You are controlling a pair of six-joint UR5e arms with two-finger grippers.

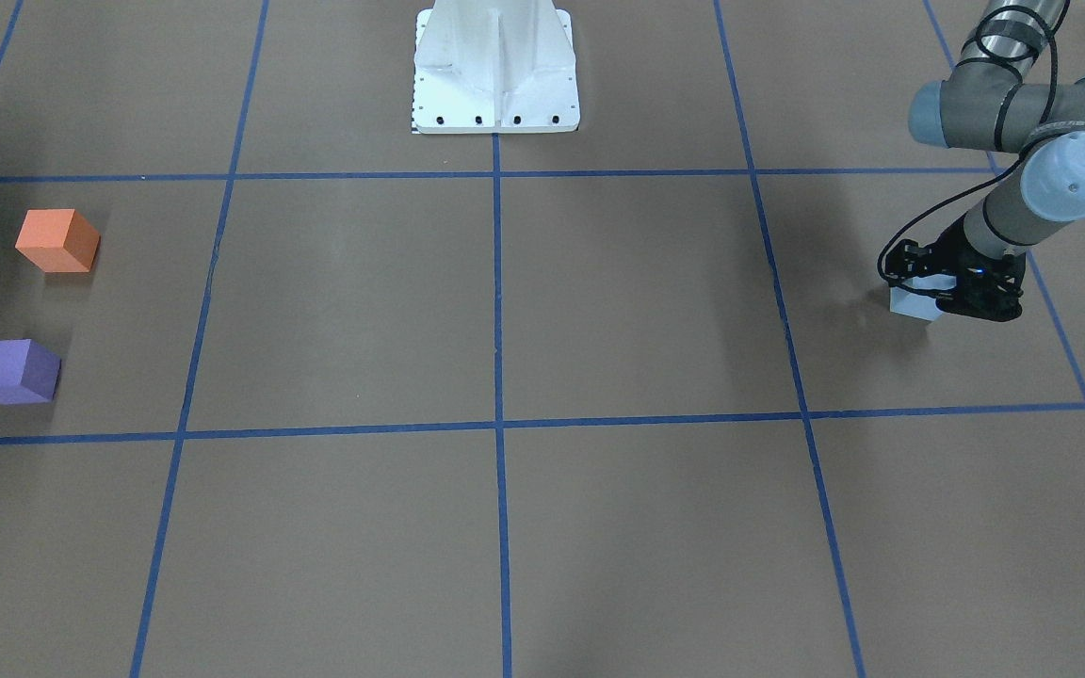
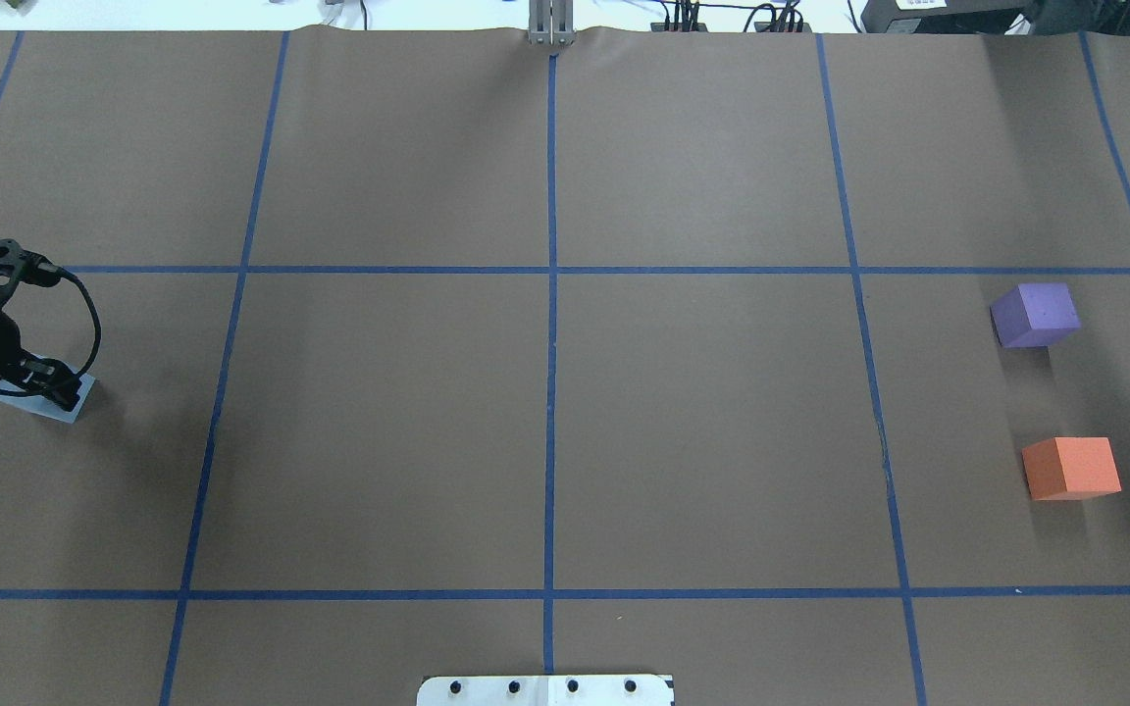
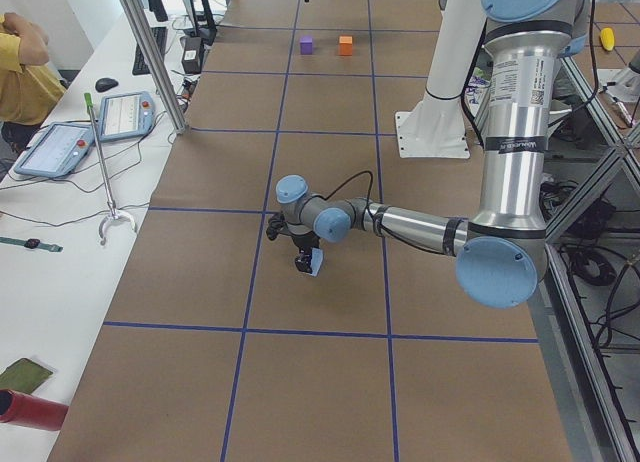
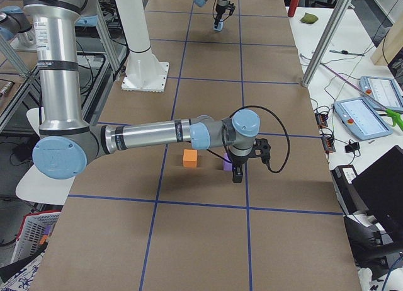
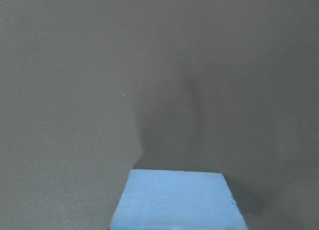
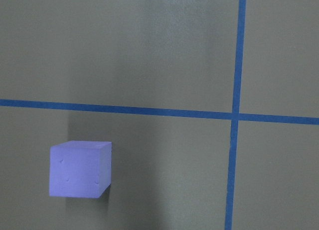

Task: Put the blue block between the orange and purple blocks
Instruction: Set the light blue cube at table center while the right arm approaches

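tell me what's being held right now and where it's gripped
The left gripper is still closing on the blue block and holds nothing yet.

One pale blue block (image 1: pixel 910 303), desk's robot-left end. One orange block (image 1: pixel 56 240) and one purple block (image 1: pixel 13 371), robot-right end, apart, flat.

Bright, even light with soft, diffuse shadows

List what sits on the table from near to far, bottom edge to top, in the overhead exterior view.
robot base plate → orange block → blue block → purple block
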